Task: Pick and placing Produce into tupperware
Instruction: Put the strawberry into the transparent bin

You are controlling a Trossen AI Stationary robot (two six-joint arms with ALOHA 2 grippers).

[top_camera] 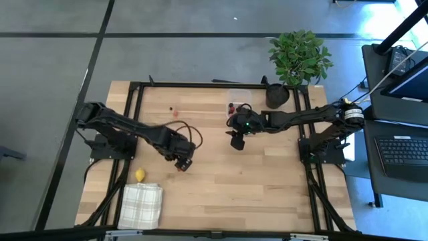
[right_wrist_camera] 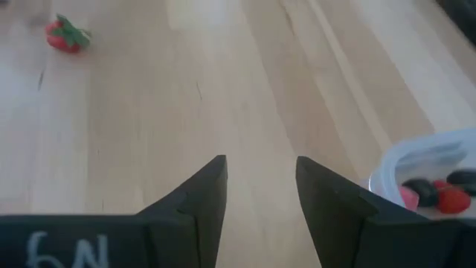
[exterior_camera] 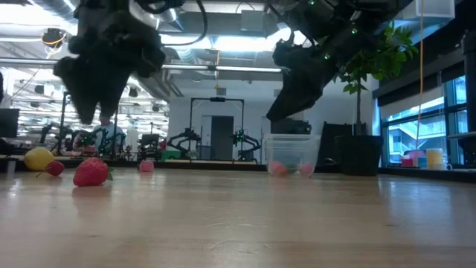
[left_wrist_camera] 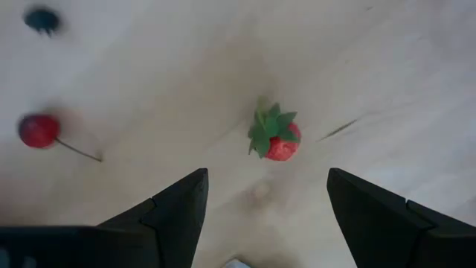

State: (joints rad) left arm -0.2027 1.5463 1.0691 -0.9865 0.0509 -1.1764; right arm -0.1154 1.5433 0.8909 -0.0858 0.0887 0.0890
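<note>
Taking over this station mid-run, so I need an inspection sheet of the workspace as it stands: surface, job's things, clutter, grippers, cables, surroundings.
Surface: bare wooden table, black frame around it.
Job's things: clear tupperware at the far edge, a few red and dark pieces already inside; strawberry on the wood below the left gripper; cherry with stem nearby; lemon beside the cloth.
Clutter: checked cloth at the near left corner; potted plant at the far right corner.
Grippers: left gripper open, above the strawberry; right gripper empty, fingers apart, beside the tupperware.
Cables: one looped on the left arm.
Surroundings: desk with keyboard to the right.
</note>
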